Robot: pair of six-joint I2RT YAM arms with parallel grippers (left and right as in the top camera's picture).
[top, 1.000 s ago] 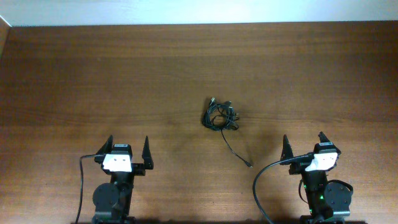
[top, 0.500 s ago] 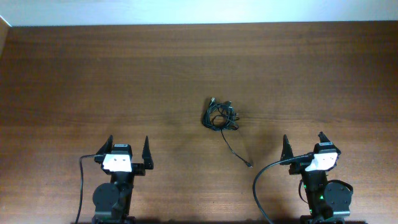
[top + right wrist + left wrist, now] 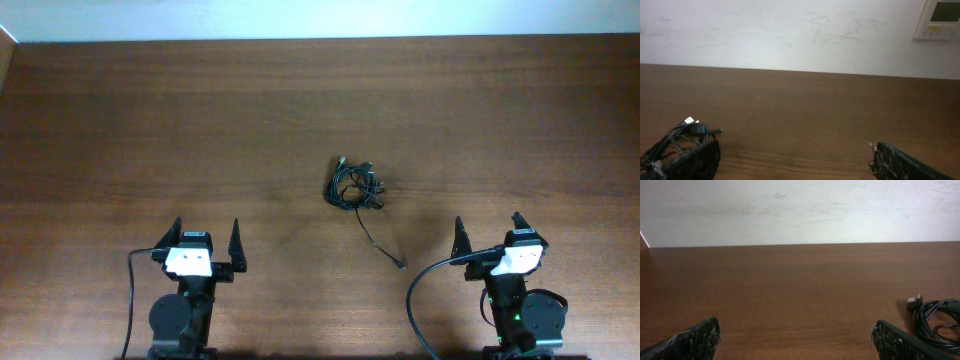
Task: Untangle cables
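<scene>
Cables (image 3: pixel 355 188): 1 knotted clump near desk (image 3: pixel 120 120) centre, 1 loose tail trailing toward near edge.
Left gripper (image 3: pixel 207 228), right gripper (image 3: pixel 488 222): at near edge, jaws spread wide, empty, well apart from clump.
Judgement: clump lies between the 2 arms, so either can reach it.

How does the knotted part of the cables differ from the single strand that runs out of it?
The knotted clump is a tight bundle of overlapping loops; the single strand runs out almost straight. The clump lies near the middle of the table; the strand reaches toward the right gripper and ends in a small plug. Both are thin, black and lie flat on the wood.
</scene>
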